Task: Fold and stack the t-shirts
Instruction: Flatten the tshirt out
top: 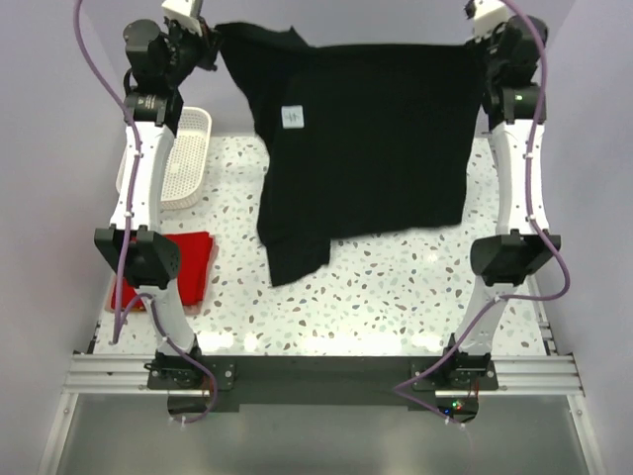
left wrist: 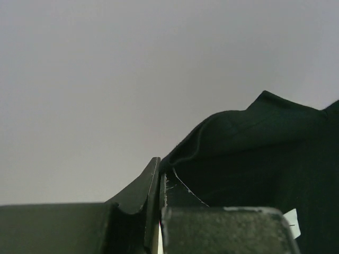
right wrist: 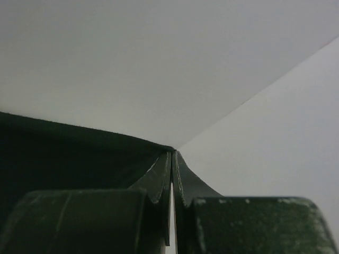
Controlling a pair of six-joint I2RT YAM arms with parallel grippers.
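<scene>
Black cloth fills the middle of the top view. It is the black shirt (top: 366, 139), and it hangs up in the air over the far half of the table (top: 396, 307). The left gripper (top: 208, 42) has one top corner and the right gripper (top: 477, 42) has the other. The top edge runs almost straight between them. Both grippers are up high at the back. The shirt hangs down like a curtain. Its left side hangs lower than its right side and is bunched up there. A small white tag (top: 291, 117) shows on the cloth near the top left. I cannot tell if the lowest bit touches the table.

In the left wrist view the jaws are squeezed together with black cloth pinched between them. In the right wrist view the jaws are squeezed tight too, and the edge of the black cloth runs off to the left from their tips.

The red shirt (top: 196, 259) lies flat on the table at the near left. It is folded into a neat square shape. The left arm (top: 148, 188) covers part of it.

The white basket (top: 193, 148) sits on the table at the far left, past the red shirt and apart from it. It is plastic with lots of little holes. The left arm crosses over it. In the part I can see, only its own holey bottom shows. Both shirts are outside the basket.
</scene>
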